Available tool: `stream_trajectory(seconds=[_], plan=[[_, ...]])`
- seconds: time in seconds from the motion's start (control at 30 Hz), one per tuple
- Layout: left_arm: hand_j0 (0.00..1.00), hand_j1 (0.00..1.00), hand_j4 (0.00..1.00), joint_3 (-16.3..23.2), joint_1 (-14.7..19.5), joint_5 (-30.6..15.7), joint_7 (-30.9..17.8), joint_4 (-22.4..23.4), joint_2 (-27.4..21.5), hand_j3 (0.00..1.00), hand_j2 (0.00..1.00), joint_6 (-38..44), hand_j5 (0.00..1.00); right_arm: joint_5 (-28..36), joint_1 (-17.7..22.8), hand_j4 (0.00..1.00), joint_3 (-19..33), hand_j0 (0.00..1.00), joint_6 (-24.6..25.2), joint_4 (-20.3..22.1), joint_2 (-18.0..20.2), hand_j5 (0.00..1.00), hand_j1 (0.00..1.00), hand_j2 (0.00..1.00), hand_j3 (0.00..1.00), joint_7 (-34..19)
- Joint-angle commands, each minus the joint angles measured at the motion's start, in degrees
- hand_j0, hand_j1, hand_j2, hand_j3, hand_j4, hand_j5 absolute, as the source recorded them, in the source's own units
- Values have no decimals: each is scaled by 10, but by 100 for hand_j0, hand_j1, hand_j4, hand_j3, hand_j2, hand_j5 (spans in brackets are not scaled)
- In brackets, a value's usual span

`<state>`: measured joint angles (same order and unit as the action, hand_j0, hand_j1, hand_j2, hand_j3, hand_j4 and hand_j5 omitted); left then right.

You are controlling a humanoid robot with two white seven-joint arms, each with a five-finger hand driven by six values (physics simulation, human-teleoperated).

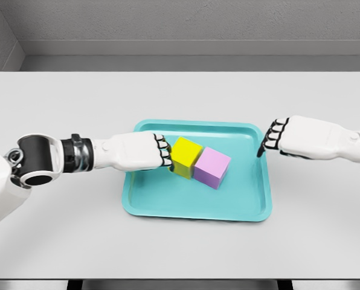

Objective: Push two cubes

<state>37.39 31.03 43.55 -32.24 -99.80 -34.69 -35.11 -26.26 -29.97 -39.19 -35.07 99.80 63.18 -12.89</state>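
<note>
On my grey surface (59, 241) sits the teal tray (168, 205); mid-tray, yellow cube (186, 154) touches pink cube (212, 166). My left hand (138, 151), fingers curled and empty, presses yellow; the right hand (292, 138), curled too, waits beyond the tray's right rim. Both look light, rigid, slidey: I'd push flat faces.

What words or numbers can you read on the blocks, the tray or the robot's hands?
None. The yellow cube and the pink cube have plain faces with no writing.
The teal tray carries no label or number.
The left hand, the right hand and the grey table show no brand, sign or digit either.
</note>
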Motion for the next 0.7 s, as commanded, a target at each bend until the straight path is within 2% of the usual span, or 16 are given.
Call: stream_trajectory(seconds=[0.0, 0.1, 0.23, 0.43, 0.53, 0.67], plan=[[61, 61, 61, -1, 0, -6, 0, -10, -16, 61, 61, 1, 61, 7, 0, 64, 9, 64, 1, 0, 11, 64, 64, 64, 64, 1], [62, 62, 62, -5, 0, -14, -1, -25, -22, 62, 62, 1, 62, 17, 0, 64, 10, 64, 1, 0, 14, 64, 64, 64, 64, 0], [60, 60, 60, -35, 2, -39, -1, -34, -22, 60, 60, 1, 60, 17, 1, 64, 9, 64, 1, 0, 13, 64, 64, 64, 64, -1], [62, 62, 62, -36, 5, -45, -1, -34, -24, 62, 62, 1, 62, 9, 4, 64, 1, 64, 1, 2, 3, 64, 64, 64, 64, -4], [62, 62, 62, -40, 4, -45, -1, -34, -27, 62, 62, 1, 62, -12, 9, 64, -8, 64, 1, 1, -35, 64, 64, 64, 64, -6], [63, 63, 63, -45, 3, -50, 0, -34, -41, 63, 63, 1, 63, -20, 11, 63, -13, 63, 1, 1, -57, 63, 63, 63, 63, -7]])
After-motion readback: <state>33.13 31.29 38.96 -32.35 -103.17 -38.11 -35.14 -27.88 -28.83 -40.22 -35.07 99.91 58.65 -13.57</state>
